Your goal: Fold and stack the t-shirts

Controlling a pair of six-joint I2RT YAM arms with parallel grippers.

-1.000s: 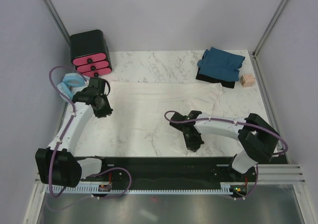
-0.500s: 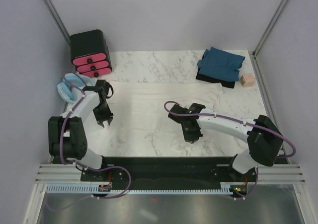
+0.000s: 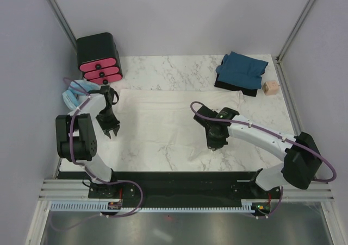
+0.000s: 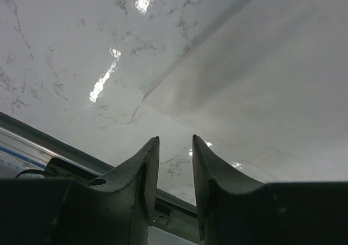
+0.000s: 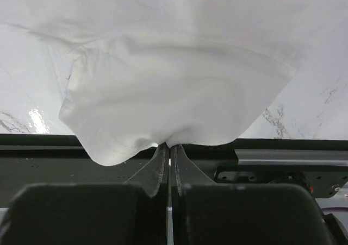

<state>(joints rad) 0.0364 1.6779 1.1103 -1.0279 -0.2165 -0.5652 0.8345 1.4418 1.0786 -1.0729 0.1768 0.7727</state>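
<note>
- The right gripper [image 3: 213, 143] is near the table's [image 3: 163, 66] near edge, right of the middle. It is clamped tight on a bunched fold of the cream-white t-shirt [image 3: 163, 114].
- In the right wrist view, the right gripper [image 5: 168, 147] has its fingers [image 5: 157, 169] pressed together. The cream-white t-shirt [image 5: 179, 93] puffs out just beyond the tips, and the pinched bit itself is hidden between them.
- The left gripper [image 3: 109, 130] is at the table's left edge with its fingers parted and nothing between them.
- In the left wrist view, bare marble shows in the gap of the left gripper [image 4: 175, 143]. A corner of the cream-white t-shirt [image 4: 272, 66] lies just ahead of the fingers [image 4: 141, 174] and to their right, apart from them.
- The rest of the cream-white t-shirt lies spread flat across the middle of the table.
- The teal-blue t-shirt [image 3: 242, 68] lies folded at the far right corner, well apart from both grippers.
- A dark layer [image 3: 232, 86] shows under it; what it is cannot be made out.
- A small wooden cube [image 3: 269, 87] sits just beside it.
- A pale blue padded ring [image 3: 73, 96] sits at the table's left edge, partly covered by cable.
- A black box with pink drawers [image 3: 99, 57] stands at the far left corner.
</note>
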